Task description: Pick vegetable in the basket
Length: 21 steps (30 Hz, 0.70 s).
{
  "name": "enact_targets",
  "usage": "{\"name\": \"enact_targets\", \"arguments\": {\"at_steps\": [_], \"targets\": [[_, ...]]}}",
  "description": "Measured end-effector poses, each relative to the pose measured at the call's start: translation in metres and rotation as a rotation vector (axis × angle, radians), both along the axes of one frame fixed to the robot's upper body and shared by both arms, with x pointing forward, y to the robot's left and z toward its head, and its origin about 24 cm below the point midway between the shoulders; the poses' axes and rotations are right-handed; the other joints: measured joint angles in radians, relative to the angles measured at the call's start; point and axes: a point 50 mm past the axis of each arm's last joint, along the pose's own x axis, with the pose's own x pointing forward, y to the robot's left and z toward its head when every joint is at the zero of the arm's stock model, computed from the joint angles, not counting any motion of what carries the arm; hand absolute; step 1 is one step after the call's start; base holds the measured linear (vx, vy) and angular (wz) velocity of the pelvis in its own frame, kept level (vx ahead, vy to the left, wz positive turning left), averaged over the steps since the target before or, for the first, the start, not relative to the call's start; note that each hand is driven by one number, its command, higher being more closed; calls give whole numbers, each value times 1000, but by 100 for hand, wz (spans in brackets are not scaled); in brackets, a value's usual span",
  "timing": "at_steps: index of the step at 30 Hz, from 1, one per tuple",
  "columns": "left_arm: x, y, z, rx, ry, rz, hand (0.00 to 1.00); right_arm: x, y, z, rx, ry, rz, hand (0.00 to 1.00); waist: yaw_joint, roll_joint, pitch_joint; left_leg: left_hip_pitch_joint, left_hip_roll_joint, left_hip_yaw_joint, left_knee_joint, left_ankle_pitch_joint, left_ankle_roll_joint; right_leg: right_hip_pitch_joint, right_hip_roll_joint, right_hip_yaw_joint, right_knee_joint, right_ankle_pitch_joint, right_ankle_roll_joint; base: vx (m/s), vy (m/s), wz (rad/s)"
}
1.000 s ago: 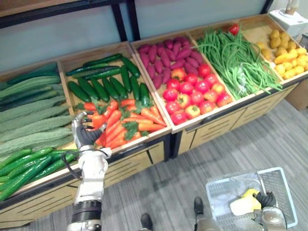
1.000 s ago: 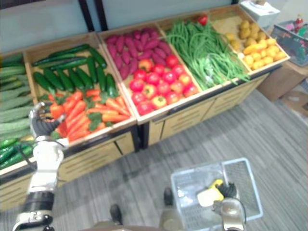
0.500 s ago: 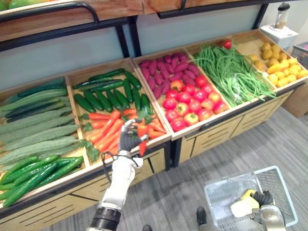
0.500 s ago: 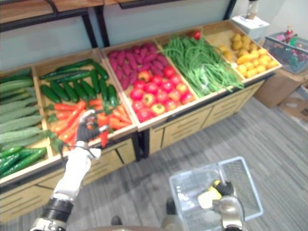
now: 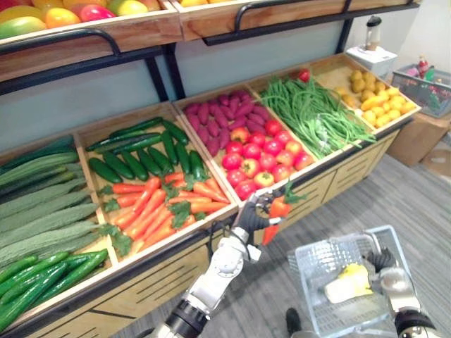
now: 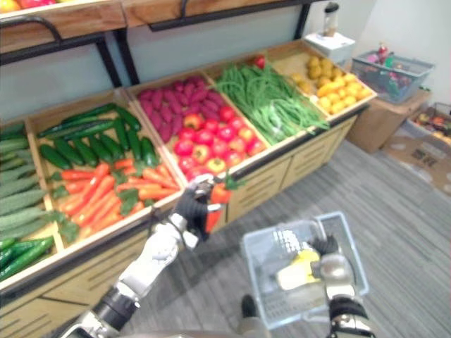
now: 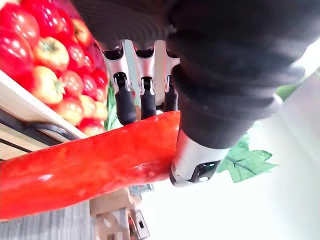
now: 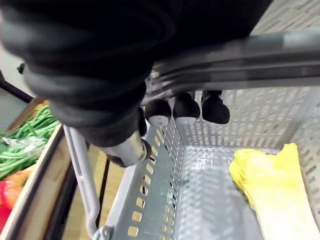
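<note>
My left hand (image 5: 251,220) is shut on an orange-red carrot (image 5: 276,213) with green leaves, held in the air in front of the tomato bin, just left of the basket. In the left wrist view the fingers (image 7: 126,102) and thumb curl round the carrot (image 7: 90,170). A pale grey plastic basket (image 5: 317,262) hangs at the lower right with my right hand (image 5: 387,273) shut on its handle (image 8: 240,60). A yellow vegetable (image 5: 345,283) lies inside it, also seen in the right wrist view as a yellow vegetable (image 8: 272,190).
A long wooden stand holds bins of cucumbers (image 5: 134,151), carrots (image 5: 151,208), purple sweet potatoes (image 5: 218,116), tomatoes (image 5: 257,158), green beans (image 5: 317,113) and yellow produce (image 5: 377,95). A shelf of fruit (image 5: 63,14) runs above. Grey floor lies in front.
My left hand has carried the carrot to the right, away from the carrot bin and over to the basket's left side. The camera has also shifted.
</note>
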Motion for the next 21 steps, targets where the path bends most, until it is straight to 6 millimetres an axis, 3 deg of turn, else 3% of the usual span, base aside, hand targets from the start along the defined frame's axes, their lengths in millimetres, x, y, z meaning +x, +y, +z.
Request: {"name": "enact_targets", "arguments": {"at_steps": [4,7,12,21], "targets": [[-7,-23,7,-26,-15,-87,100,27,6,21,15,-88,25,100,13,-5,-6,13,14,25,2,-5,-8,4,9,10,2,1,-1,2,-17,-12],[-9,-30,10,-36,-21,-116,100,36,9,30,34,-120,37,100,24,-15,-13,12,27,30,5,-5,-14,2,20,8,2,0,-2,9,-30,-3],[-12,-39,14,-64,-22,-141,100,63,26,62,34,-224,138,100,24,-20,-15,13,38,43,5,-9,-24,0,30,6,2,3,-8,22,-27,-3],[-17,-52,17,-47,-35,-215,100,79,67,86,45,-290,377,100,19,-34,-14,-7,62,57,87,-57,-29,-1,40,18,2,3,-8,35,-16,-7]]}}
